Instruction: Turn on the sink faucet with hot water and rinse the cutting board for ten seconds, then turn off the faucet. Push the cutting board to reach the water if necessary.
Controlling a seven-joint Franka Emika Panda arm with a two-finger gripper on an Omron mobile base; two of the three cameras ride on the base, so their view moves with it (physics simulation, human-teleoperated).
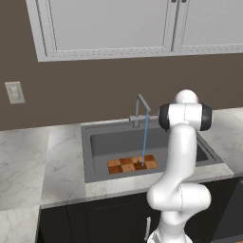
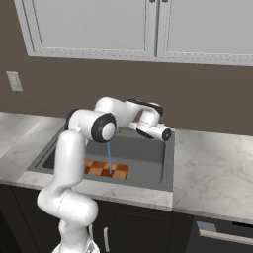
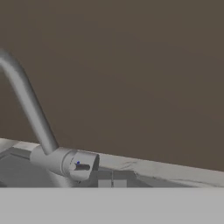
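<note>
From where I sit the first half of the job looks done: the faucet [image 1: 140, 110] is running, and the water [image 1: 144, 137] drops as a thin pale blue line from the spout straight onto the cutting board [image 1: 132, 164]. The board lies flat on the floor of the sink [image 1: 95, 152], well below my tool [image 3: 112, 183] and off to the spout side of it, toward the near wall of the basin. The stream lands on the board's right part in the left base view, so I judge no push is needed to bring it under the water. My tool sits up at tap height, just beside the faucet's lever [image 3: 80, 165]; in the hand view the two small finger tips rise at the bottom edge pressed together, pinching nothing, with the lever's round end a little to one side of them and the wall beyond. I cannot tell from the pictures whether the tips touch the lever, nor whether the water is set to hot. What is left, as I read it, is to let the rinse run its time and then nudge the lever back to shut the flow off; the tool is well placed for that.
</note>
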